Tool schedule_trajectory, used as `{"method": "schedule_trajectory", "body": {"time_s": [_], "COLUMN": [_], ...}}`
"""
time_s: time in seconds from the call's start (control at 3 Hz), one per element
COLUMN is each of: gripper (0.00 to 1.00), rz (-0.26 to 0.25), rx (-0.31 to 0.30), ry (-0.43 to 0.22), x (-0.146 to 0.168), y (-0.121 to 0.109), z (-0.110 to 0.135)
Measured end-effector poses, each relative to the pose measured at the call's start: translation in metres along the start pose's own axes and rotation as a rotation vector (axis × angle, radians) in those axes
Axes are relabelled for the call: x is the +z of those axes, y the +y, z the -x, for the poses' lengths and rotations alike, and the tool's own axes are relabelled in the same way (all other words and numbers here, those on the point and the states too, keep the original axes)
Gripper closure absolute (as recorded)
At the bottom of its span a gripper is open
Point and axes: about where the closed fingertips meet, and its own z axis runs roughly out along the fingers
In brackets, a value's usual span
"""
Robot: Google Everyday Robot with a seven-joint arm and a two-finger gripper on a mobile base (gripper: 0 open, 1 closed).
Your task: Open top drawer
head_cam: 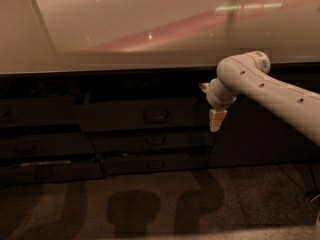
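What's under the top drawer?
Stacked beneath the top drawer: a middle drawer and a bottom drawer, both shallower, then floor. Fronts hide their insides. The gripper hangs by the top drawer's right end.

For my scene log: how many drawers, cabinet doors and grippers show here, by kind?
Dark drawer fronts with loop handles: 6, the wide top drawer among them
Plain dark cabinet door: 1
Pale two-finger gripper, by the top drawer's right end: 1
Total: 8
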Motion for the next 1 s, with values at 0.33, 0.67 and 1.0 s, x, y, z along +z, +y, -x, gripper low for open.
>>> {"method": "schedule_trajectory", "body": {"time_s": [0.33,0.67,1.0], "gripper": [0.0,0.0,0.0], "rz": [0.061,0.101,0.101], "rx": [0.019,0.024,0.024], "ry": [0.008,0.003,0.003], "x": [0.027,0.05,0.046], "y": [0.021,0.04,0.039], "z": [-0.02,-0.033,-0.033]}}
